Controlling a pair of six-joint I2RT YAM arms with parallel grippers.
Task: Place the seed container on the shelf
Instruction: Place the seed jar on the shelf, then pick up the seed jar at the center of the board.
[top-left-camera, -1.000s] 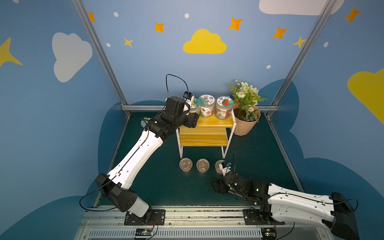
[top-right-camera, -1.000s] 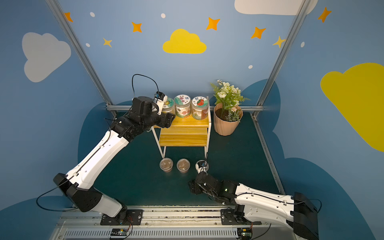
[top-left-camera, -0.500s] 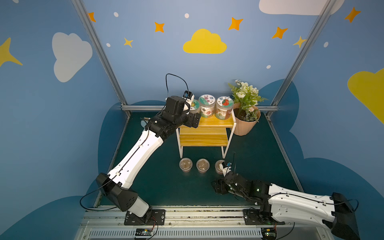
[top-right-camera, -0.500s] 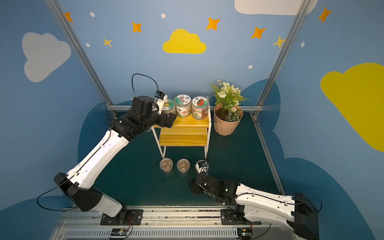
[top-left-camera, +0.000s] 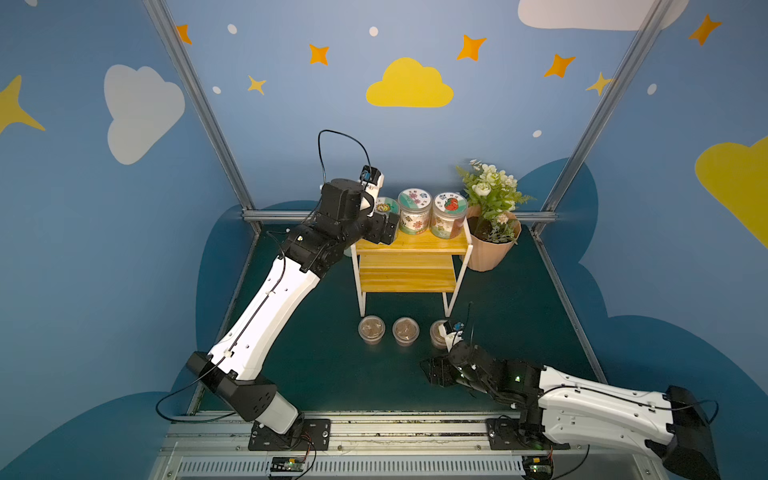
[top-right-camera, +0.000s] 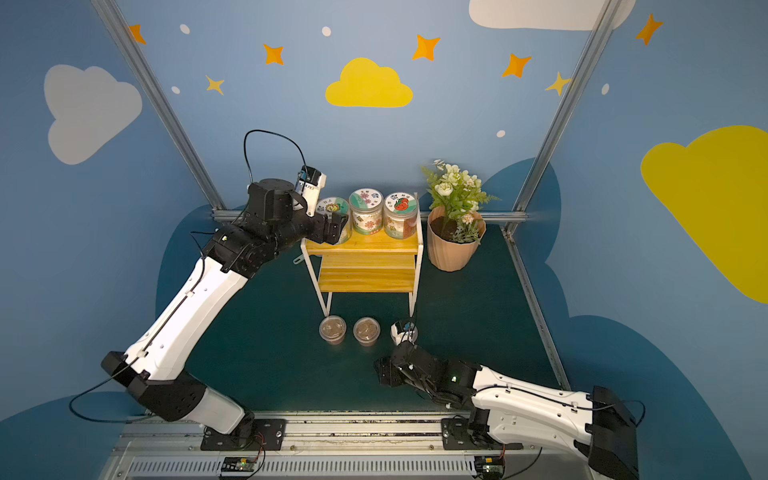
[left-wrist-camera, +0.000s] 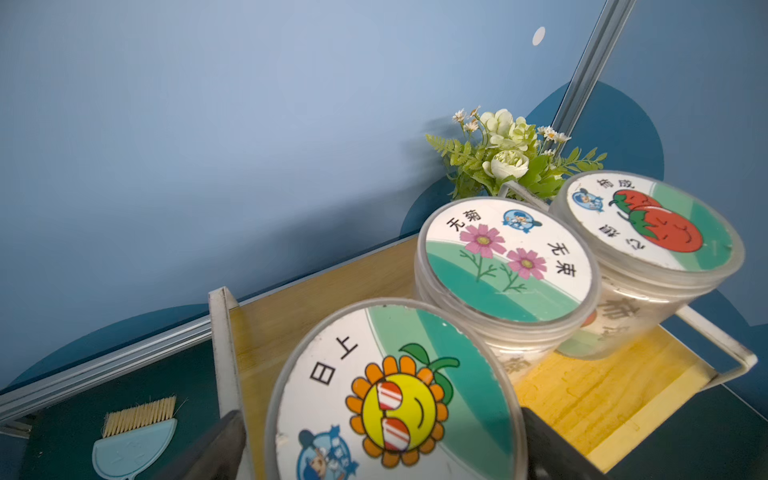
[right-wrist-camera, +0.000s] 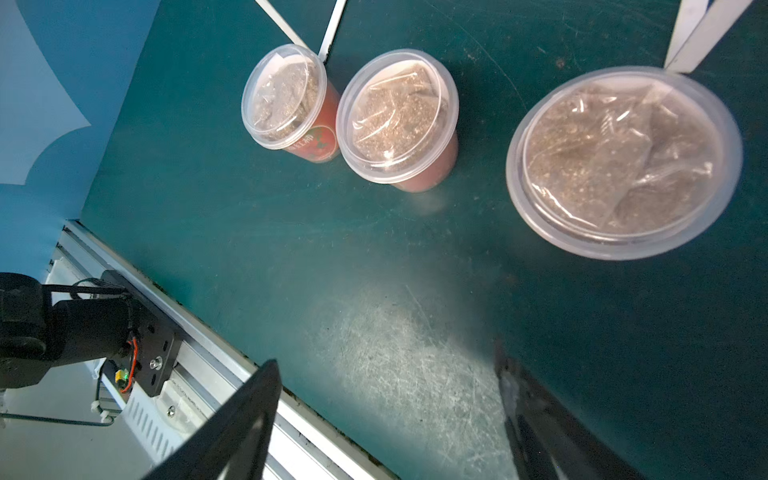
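Seed container (left-wrist-camera: 395, 390) at shelf (left-wrist-camera: 602, 390) corner, left tool (left-wrist-camera: 379, 412) spread.

The shelf (top-left-camera: 409, 245) has yellow, grainy wooden boards in a white painted metal frame. The sunflower seed container (left-wrist-camera: 395, 395) is clear plastic with a glossy printed lid. The green table (right-wrist-camera: 374, 291) looks matt and scratched.

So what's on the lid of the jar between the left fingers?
The lid shows a sunglasses-wearing yellow sunflower, orange petals; left wrist view.
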